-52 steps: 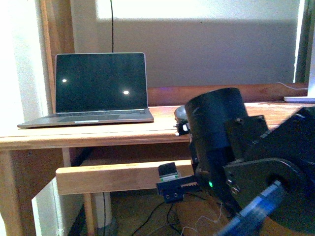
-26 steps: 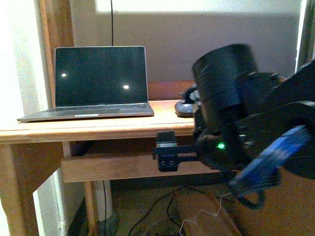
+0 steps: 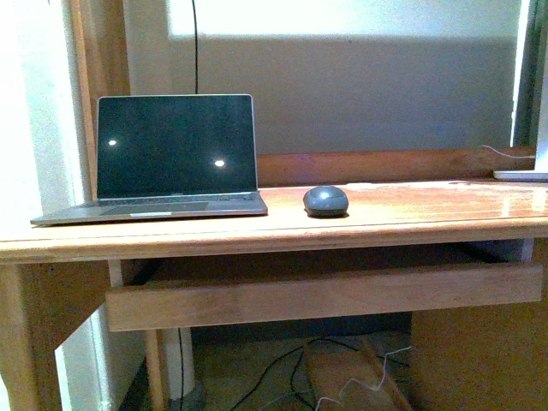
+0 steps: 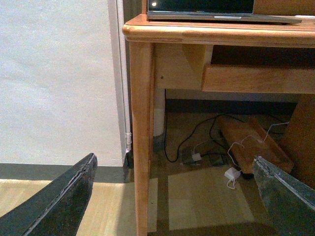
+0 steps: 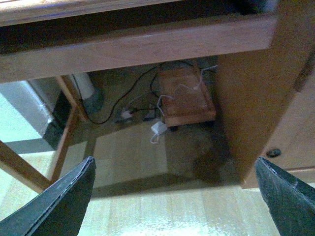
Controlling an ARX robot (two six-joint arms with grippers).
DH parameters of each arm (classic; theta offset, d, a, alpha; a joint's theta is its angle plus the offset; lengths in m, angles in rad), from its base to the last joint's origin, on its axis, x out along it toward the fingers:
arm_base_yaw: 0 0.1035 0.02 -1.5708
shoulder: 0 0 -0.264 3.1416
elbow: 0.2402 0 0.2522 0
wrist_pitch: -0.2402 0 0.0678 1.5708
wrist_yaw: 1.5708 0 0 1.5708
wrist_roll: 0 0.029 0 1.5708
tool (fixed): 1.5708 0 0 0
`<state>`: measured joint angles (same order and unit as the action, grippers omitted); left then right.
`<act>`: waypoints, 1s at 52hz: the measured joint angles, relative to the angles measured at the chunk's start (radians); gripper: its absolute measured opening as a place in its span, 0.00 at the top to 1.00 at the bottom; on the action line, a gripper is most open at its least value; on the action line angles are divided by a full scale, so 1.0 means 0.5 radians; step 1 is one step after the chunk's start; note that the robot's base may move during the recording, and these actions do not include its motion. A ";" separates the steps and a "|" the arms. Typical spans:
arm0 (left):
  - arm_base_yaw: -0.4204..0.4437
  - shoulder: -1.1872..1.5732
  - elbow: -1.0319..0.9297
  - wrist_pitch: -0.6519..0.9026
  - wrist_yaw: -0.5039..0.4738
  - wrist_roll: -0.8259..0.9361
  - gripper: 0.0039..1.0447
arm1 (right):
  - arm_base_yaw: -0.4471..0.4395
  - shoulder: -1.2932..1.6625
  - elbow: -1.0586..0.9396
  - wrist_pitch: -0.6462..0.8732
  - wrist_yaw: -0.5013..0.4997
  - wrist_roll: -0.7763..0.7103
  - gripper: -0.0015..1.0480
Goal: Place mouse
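Wooden desk (image 3: 402, 212) is filling the front view, standing against a pale grey wall, with a long wooden rail running under its top. Open laptop (image 3: 163, 163) is sitting on the left part of the desk top, screen dark except for two small bright reflections; no brand or writing is legible on it or anywhere else. A thin dark cable is hanging down the wall above the laptop. The mouse (image 3: 325, 201), dark grey and rounded, is lying on the desk top just right of the laptop, near but not touching it, with nothing gripping it. Neither arm is showing in the front view. Under the desk, dark and white cables are trailing over the floor beside a low wooden box (image 5: 187, 101); its contents are not visible. In the left wrist view the left gripper (image 4: 172, 196) is pointing at the desk leg and floor, fingers spread wide apart with nothing between them. In the right wrist view the right gripper (image 5: 172, 196) is likewise holding its fingers wide apart and empty, looking under the desk.
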<state>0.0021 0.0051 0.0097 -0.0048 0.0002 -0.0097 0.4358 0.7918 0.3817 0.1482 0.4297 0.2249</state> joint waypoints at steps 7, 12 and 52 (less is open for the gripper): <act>0.000 0.000 0.000 0.000 0.000 0.001 0.07 | 0.160 -0.726 -0.266 -0.442 0.353 0.130 0.07; 0.000 0.000 0.000 0.000 0.000 0.001 0.07 | 0.164 -1.064 -0.435 -0.327 0.262 0.017 0.15; -0.001 0.000 0.000 0.000 0.001 0.002 0.07 | -0.858 -1.572 -0.732 -0.294 -0.852 -0.439 0.97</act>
<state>0.0017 0.0051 0.0097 -0.0048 0.0006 -0.0086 0.0067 0.0055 0.0158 0.0013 0.0036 0.0055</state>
